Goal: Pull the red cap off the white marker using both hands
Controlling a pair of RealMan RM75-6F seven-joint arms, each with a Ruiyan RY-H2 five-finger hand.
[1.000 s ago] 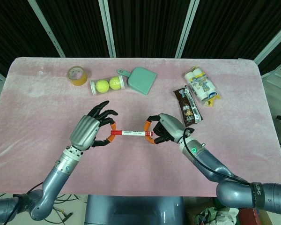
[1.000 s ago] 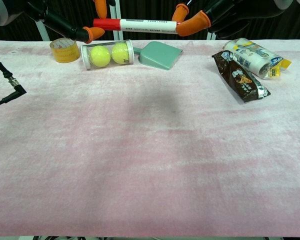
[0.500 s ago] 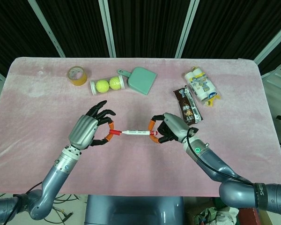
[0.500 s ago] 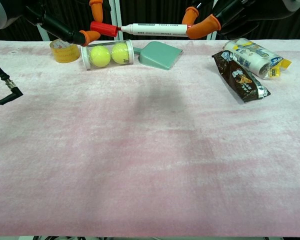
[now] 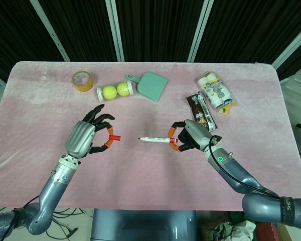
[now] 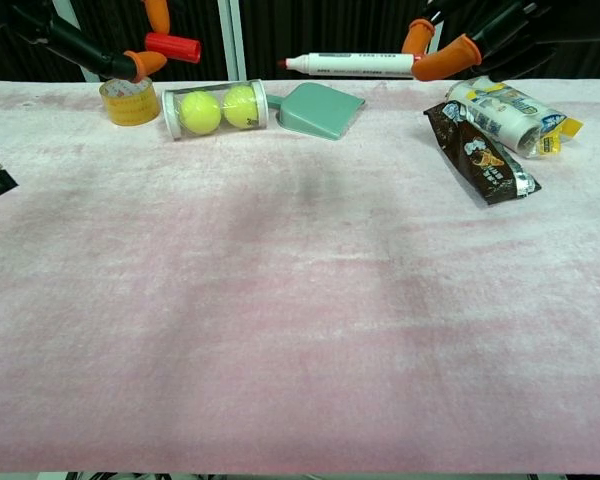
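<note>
You are now holding the two pieces apart: half a second ago the red cap (image 5: 114, 136) was just slipping off the tip, and now a clear gap is showing between it and the white marker (image 5: 155, 139), so the pull itself looks done. Your left hand (image 5: 85, 137) is pinching the cap between orange-tipped fingers (image 6: 136, 62), at about 9 o'clock from the middle of the pink surface (image 5: 150, 170). Your right hand (image 5: 191, 136) is pinching the marker's back end at about 3 o'clock, its bare red tip pointing toward the cap; both pieces are hovering above the cloth. The marker's barrel is carrying a line of small print, too fine to read. From 10 to 12 o'clock are lying a tape roll (image 5: 83, 81), a clear tube of yellow balls (image 5: 113, 91) and a green dustpan (image 5: 150, 85); at 2 o'clock, a dark snack wrapper (image 5: 200, 114) and a white printed packet (image 5: 216, 92), their lettering unreadable.
</note>
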